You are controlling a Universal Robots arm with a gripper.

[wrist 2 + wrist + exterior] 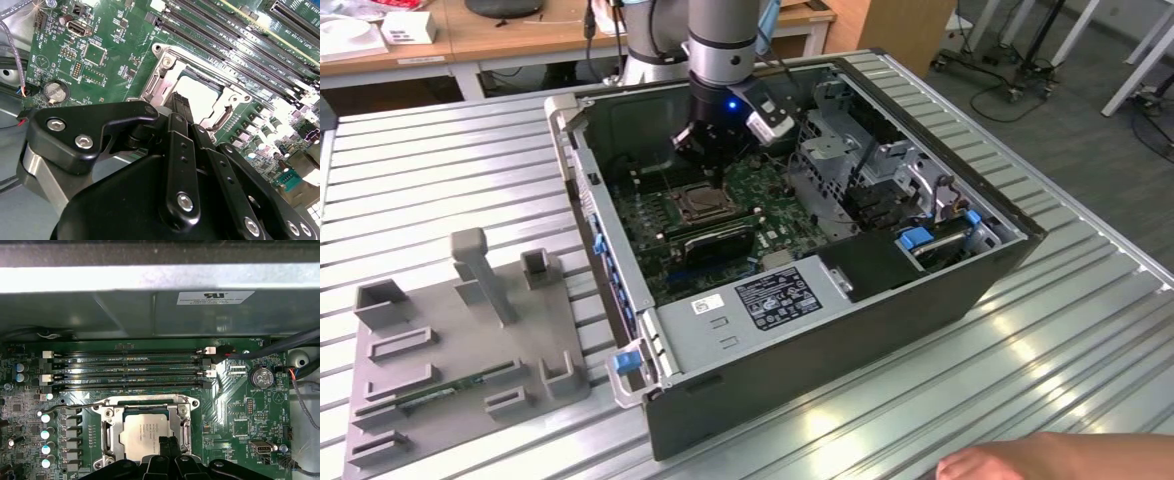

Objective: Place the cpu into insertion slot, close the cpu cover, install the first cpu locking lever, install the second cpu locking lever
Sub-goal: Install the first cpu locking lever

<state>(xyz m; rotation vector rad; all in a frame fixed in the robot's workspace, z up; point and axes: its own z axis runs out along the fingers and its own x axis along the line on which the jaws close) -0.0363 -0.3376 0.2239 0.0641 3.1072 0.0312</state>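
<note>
The cpu (142, 432), with a dull silver top, lies in the insertion slot (699, 206) on the green board. The silvery cpu cover (145, 406) lies flat around it, its cut-out centre showing the chip. A thin wire lever (75, 406) sticks out sideways from one corner of the socket. My gripper (167, 440) hangs just above the socket's edge, its black fingers (176, 145) pressed together, with nothing visible between them. In the second wrist view the cpu (200, 97) shows just past the fingertips. In the exterior view the gripper (707, 165) sits inside the open computer case.
Long black memory slots (130, 370) run beside the socket. Case walls (594, 230) and a metal drive cage (854, 160) hem in the board. A grey parts fixture (467, 340) lies at the exterior view's left. A person's hand (1047, 458) rests at the table's near edge.
</note>
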